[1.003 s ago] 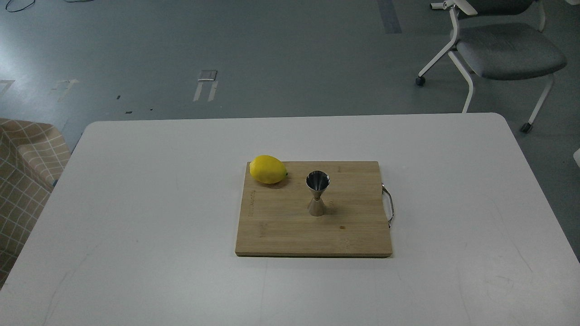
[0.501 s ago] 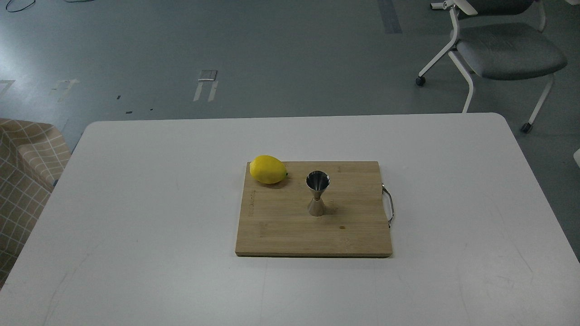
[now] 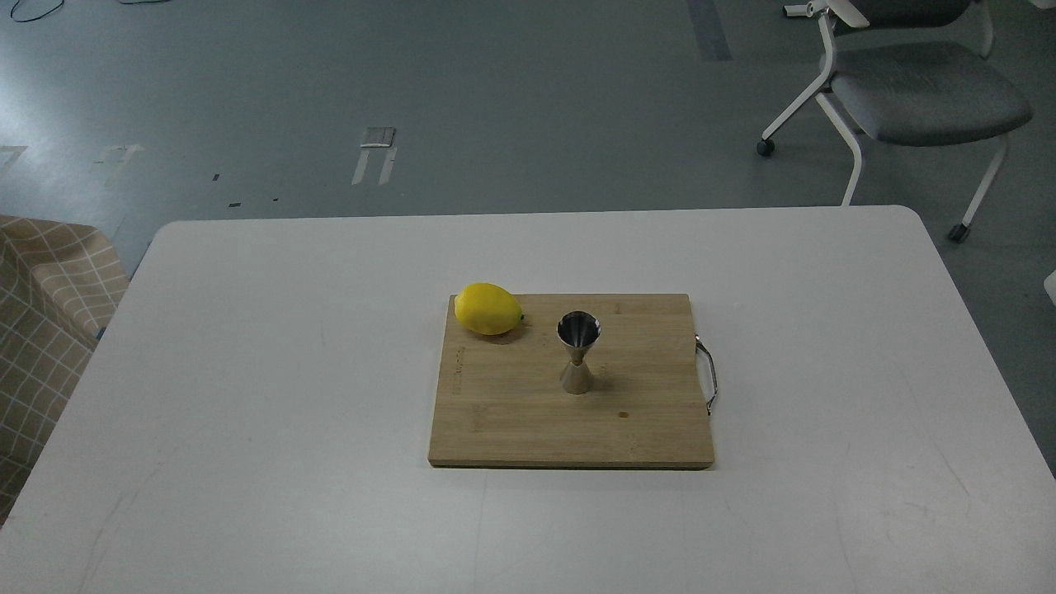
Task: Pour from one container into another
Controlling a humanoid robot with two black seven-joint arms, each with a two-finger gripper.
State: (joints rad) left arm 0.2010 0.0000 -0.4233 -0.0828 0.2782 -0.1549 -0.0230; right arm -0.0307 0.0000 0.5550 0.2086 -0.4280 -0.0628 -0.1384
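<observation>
The steel hourglass-shaped jigger [image 3: 577,351] stands upright near the middle of a wooden cutting board [image 3: 511,421] on the white table [image 3: 247,371], its open cone facing up. No clear glass tumbler shows anywhere in the head view. Neither of my arms nor either gripper is in the picture.
A yellow lemon [image 3: 488,308] lies on the board's far left corner. A metal handle [image 3: 707,373] sticks out of the board's right side. Beyond the table stands a grey office chair [image 3: 916,91] at the far right, and a checked cloth seat [image 3: 45,322] sits at the left.
</observation>
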